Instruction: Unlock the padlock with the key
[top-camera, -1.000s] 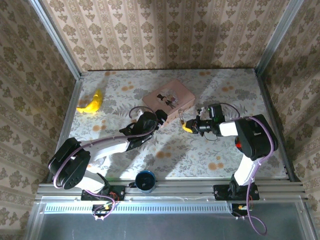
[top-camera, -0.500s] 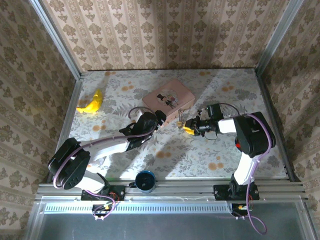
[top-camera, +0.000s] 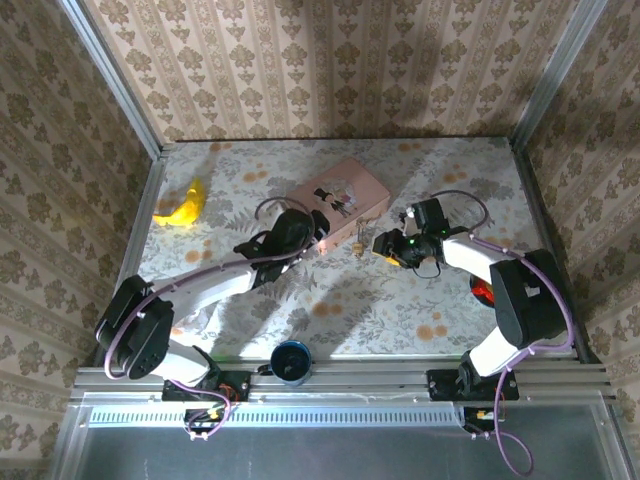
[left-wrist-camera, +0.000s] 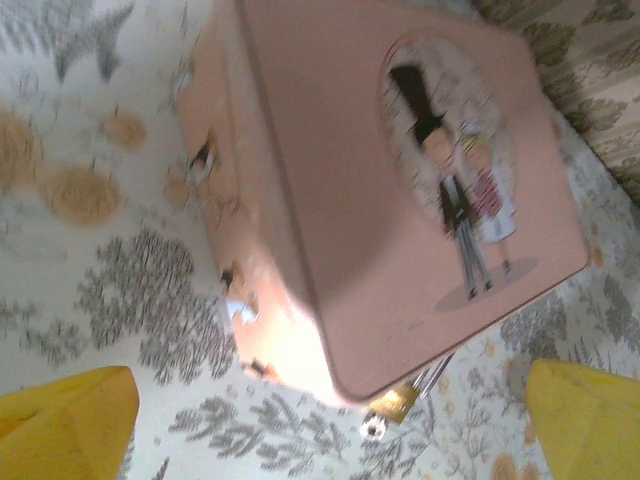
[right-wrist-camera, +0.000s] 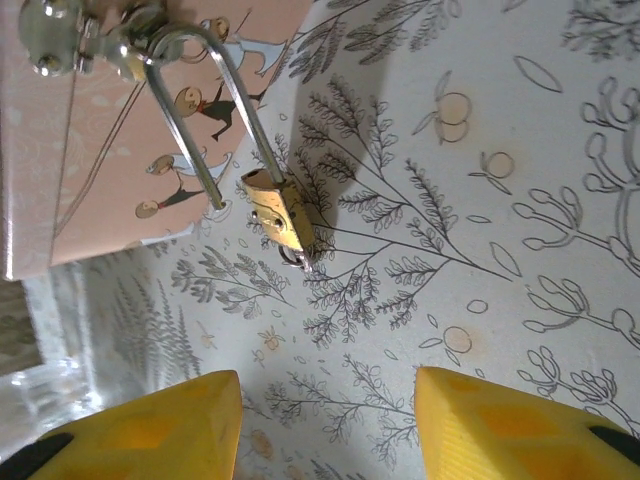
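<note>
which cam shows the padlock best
The right wrist view: the padlock hangs sharp and whole, brass body and silver shackle looped through the pink box's hasp. In the left wrist view it is a blurred bit under the box's corner; in the top view, a tiny speck beside the box.

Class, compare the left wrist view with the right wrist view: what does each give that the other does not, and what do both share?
Left wrist view: the lid of the pink rectangular picture box, seen from above with its oval picture of a couple, framed by the open left gripper. Right wrist view: the small brass padlock close up, its silver shackle hooked through the box's metal clasp, beyond the open right gripper. Both: the pink box, the padlock at its edge, the floral table cover.
</note>
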